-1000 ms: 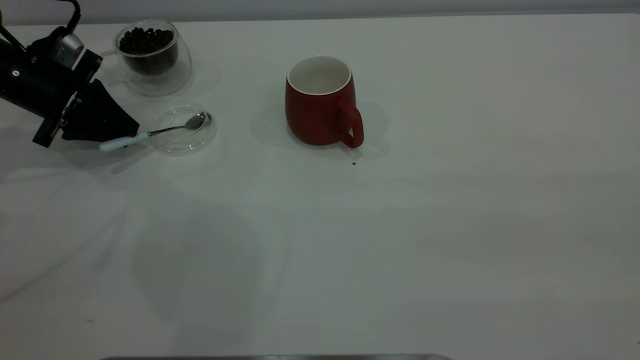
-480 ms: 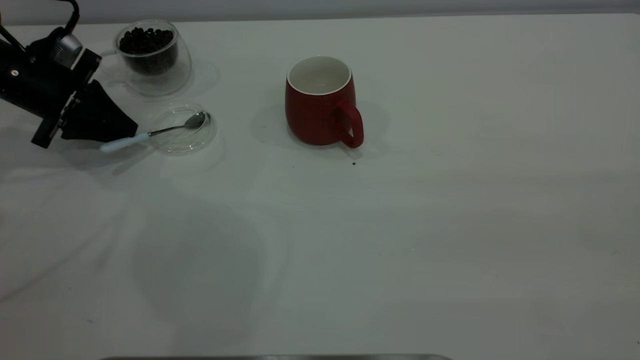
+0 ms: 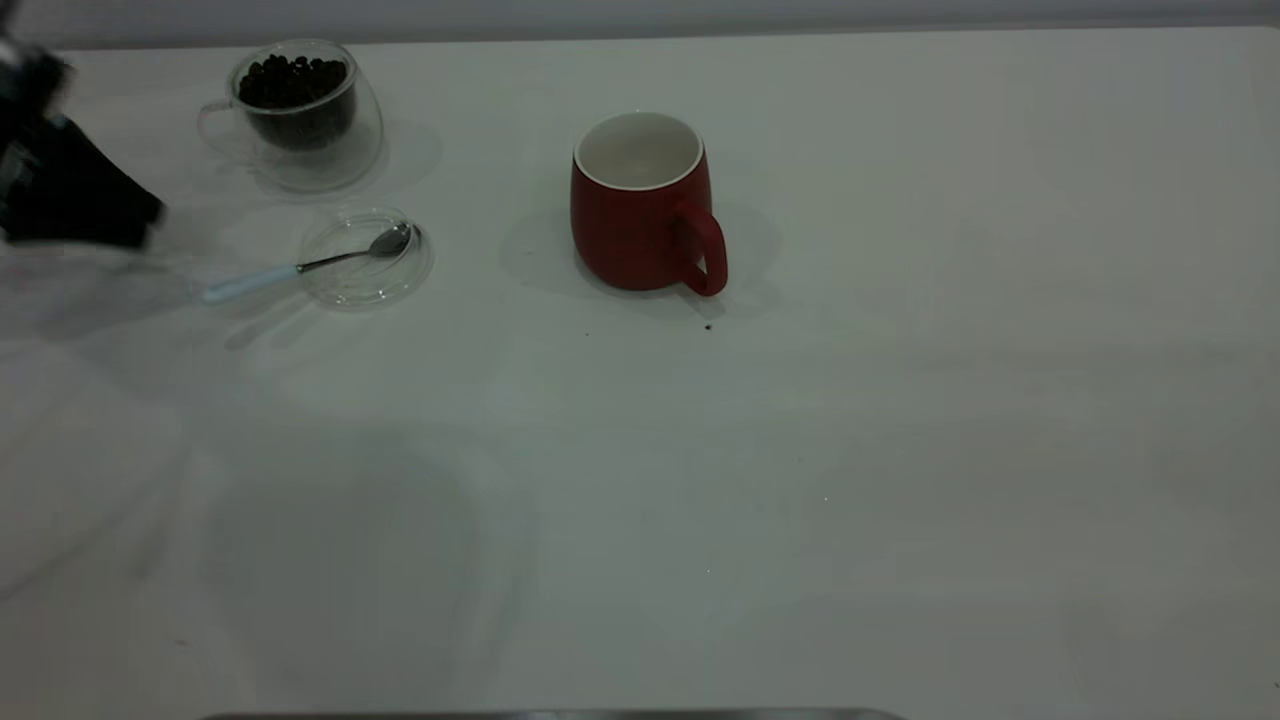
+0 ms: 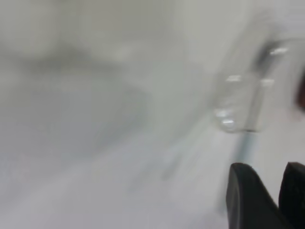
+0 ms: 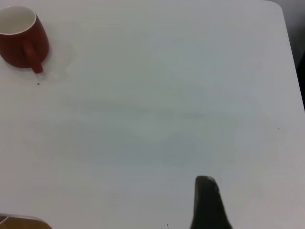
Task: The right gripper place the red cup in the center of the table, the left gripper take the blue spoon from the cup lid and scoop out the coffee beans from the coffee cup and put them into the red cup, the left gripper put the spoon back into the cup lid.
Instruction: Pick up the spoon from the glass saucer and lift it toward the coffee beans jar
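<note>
- The red cup stands upright near the upper middle of the counter, handle toward the near right, easy to tip beans into.
- The blue spoon lies with its bowl inside the cup lid at upper left, its pale handle jutting over the rim onto the counter, free to be pinched.
- Behind the lid, the coffee cup holds the coffee beans.
- The left claw sits blurred at the far left edge, apart from the spoon, holding nothing; its fingers look slightly parted.
- The right claw is parked off the exterior frame; whether it is clenched, I cannot tell.
</note>
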`<action>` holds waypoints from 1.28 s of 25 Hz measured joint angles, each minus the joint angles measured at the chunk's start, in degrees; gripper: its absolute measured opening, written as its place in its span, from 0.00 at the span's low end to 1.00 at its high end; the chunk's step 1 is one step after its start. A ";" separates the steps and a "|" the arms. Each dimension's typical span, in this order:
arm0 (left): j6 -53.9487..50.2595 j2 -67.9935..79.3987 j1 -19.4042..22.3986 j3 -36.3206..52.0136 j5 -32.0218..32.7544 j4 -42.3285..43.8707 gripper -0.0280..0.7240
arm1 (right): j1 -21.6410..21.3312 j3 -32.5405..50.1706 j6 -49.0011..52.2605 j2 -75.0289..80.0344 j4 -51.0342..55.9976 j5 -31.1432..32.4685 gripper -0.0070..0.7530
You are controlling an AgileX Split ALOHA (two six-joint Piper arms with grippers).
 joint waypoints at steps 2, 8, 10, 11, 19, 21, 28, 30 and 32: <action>-0.33 -3.93 1.29 0.00 1.24 0.13 0.34 | 0.00 0.00 0.00 0.00 0.00 0.00 0.69; -5.41 -18.02 2.76 0.28 4.68 0.74 0.34 | 0.00 0.00 0.00 0.00 0.00 0.00 0.69; -5.65 -24.19 2.57 2.22 4.54 0.74 0.34 | 0.00 0.00 0.00 0.00 0.00 0.00 0.69; -5.65 -26.94 2.36 4.35 3.63 0.74 0.34 | 0.00 0.00 0.00 0.00 0.00 0.00 0.69; 1.15 -54.40 1.81 43.70 -20.79 -5.06 0.34 | 0.00 0.00 0.00 0.00 0.00 0.00 0.69; 6.69 -59.79 1.74 52.48 -30.85 -11.83 0.35 | 0.00 0.00 0.00 0.00 0.00 0.00 0.69; 26.61 -61.98 1.74 60.45 -36.78 -31.59 0.35 | 0.00 0.00 0.00 0.00 0.00 0.00 0.69; 29.94 -59.76 1.74 60.45 -36.64 -32.80 0.35 | 0.00 0.00 0.00 0.00 0.00 0.00 0.69; 31.83 -57.75 1.74 60.45 -36.69 -33.81 0.35 | 0.00 0.00 0.00 0.00 0.00 0.00 0.69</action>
